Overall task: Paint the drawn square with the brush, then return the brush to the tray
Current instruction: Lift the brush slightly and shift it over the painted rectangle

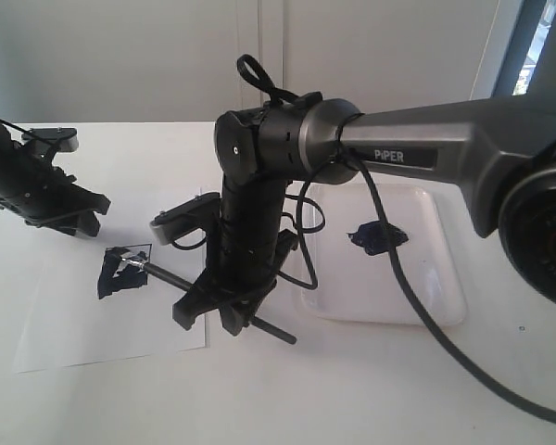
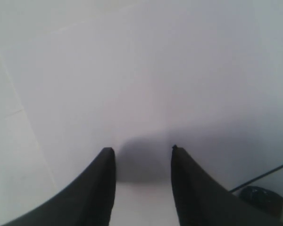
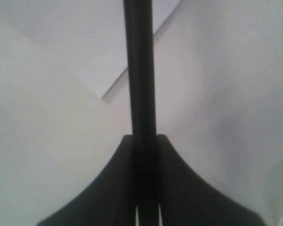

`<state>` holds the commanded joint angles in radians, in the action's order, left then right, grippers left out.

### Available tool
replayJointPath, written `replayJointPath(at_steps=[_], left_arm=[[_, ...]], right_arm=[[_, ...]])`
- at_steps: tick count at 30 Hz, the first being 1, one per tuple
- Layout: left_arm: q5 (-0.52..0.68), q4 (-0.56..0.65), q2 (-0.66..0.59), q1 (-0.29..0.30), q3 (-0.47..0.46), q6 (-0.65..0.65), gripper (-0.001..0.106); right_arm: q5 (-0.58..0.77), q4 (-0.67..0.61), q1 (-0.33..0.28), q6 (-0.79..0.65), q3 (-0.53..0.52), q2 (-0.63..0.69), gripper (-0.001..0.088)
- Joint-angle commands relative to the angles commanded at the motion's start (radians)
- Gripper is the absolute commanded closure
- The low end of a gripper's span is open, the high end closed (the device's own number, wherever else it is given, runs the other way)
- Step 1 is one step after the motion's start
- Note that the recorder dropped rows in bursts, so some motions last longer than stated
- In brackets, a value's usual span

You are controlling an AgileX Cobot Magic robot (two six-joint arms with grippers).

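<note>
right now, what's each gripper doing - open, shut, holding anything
Left gripper: open, holding nothing.
Right gripper: shut on the long thin black-handled paintbrush.

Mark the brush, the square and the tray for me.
brush [image 1: 164, 275], exterior view, bare handle near the bristle end.
square [image 1: 111, 281], exterior view, painted patch.
tray [image 1: 435, 269], exterior view, bare floor near the rim.
</note>
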<state>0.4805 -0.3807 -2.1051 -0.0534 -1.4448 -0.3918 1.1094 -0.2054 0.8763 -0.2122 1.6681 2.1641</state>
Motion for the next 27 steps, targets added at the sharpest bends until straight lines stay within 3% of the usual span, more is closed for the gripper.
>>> replayJointPath(at_steps=[10,18,27], left_arm=[[0.002,0.0,0.0,0.0,0.0,0.0,0.061],[0.004,0.0,0.0,0.0,0.0,0.0,0.061],[0.008,0.0,0.0,0.0,0.0,0.0,0.061]], right_arm=[[0.039,0.015,0.0,0.035,0.0,-0.015,0.0868],[0.101,0.1,0.0,0.063,0.0,-0.029,0.0868],[0.089,0.109,0.0,0.107,0.0,-0.036,0.0868]])
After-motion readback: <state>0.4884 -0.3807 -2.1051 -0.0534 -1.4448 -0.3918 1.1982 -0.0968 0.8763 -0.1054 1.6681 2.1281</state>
